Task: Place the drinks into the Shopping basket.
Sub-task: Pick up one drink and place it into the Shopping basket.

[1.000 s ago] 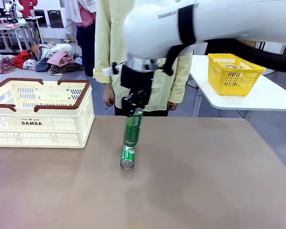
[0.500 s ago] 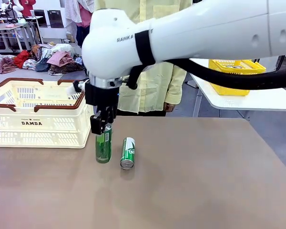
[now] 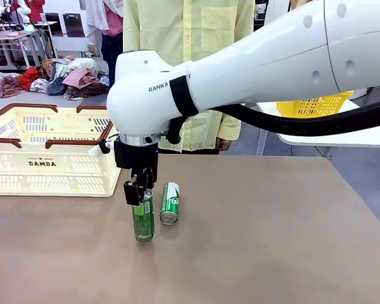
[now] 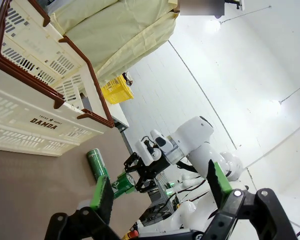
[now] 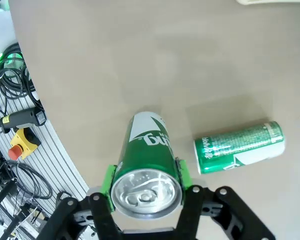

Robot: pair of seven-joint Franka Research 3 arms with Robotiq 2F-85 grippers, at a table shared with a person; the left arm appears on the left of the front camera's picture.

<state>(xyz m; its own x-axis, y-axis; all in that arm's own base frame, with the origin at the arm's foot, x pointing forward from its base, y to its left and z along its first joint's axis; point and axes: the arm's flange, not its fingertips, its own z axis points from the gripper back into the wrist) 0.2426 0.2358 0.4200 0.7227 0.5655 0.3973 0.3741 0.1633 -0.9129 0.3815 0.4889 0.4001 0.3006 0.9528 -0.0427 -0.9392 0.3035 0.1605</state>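
Note:
My right gripper is shut on the top of a green drink can, which hangs upright with its base at or just above the tabletop. The right wrist view looks straight down on that can, clamped between the green pads. A second green can lies on its side just to the right of it, seen also in the right wrist view. The cream Shopping basket stands at the table's left, close to the held can. My left gripper is open and holds nothing, off to the side of the basket.
A person in a pale yellow shirt stands at the far edge behind the cans. A small yellow basket sits on a white table at the back right. The brown tabletop lies bare to the right and front.
The right arm carried the green can leftward from above the lying can, then brought it down and nearer the front edge. The lying can stayed put.

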